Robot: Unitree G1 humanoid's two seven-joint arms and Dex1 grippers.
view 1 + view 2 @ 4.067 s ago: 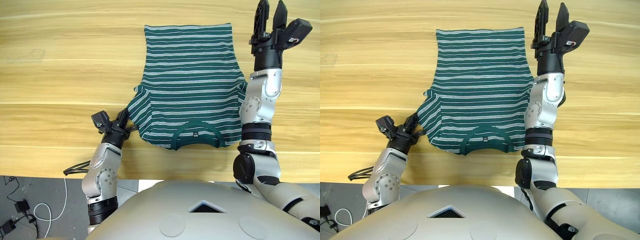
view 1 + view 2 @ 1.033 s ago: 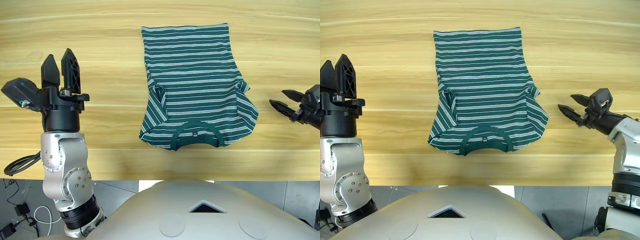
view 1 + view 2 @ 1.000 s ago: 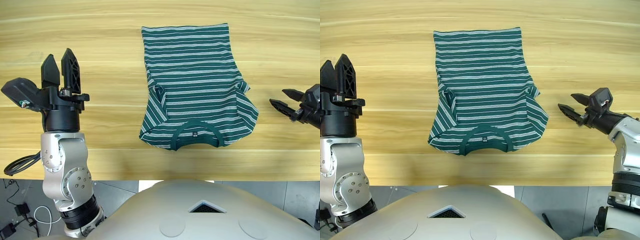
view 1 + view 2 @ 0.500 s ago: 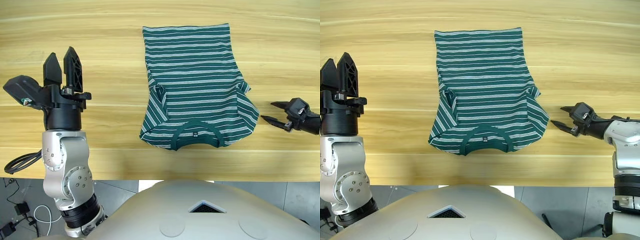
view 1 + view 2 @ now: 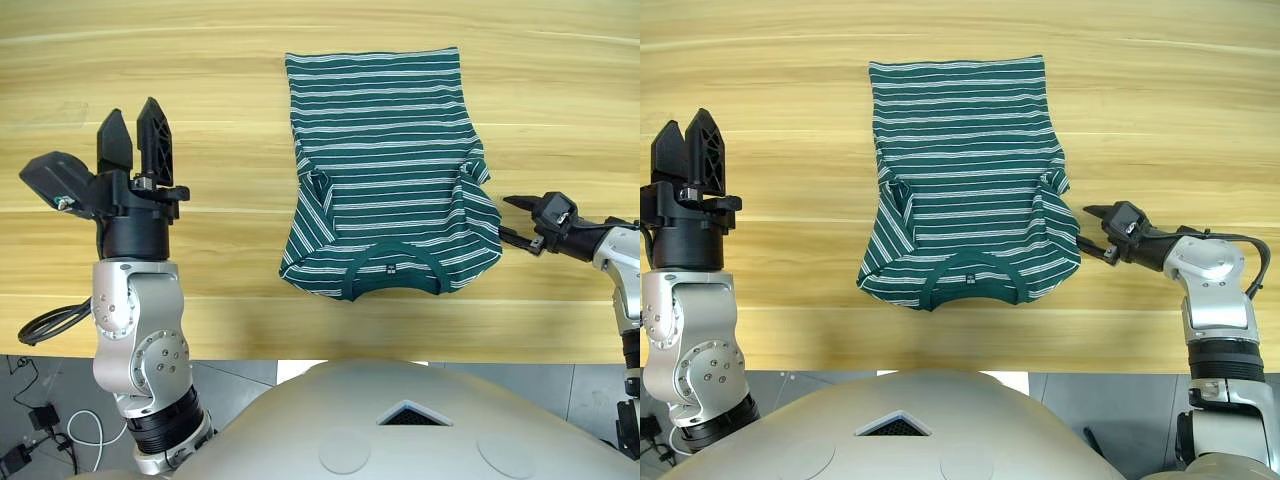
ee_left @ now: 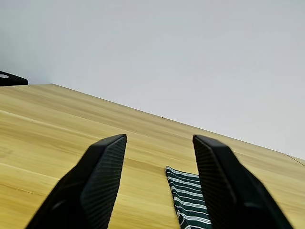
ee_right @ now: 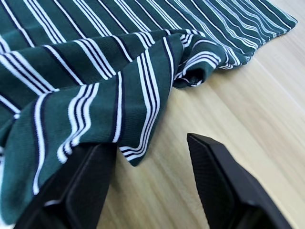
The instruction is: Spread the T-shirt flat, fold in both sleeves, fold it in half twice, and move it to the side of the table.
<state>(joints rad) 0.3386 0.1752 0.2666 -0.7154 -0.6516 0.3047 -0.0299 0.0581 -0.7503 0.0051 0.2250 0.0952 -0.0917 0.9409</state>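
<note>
T-shirt (image 5: 385,170) sleeve between spread right jaws

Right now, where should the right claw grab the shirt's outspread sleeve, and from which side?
Probably the sleeve's outer corner, approached low from the robot's right: the right claw is open there, and that edge lies loose on the table.
</note>
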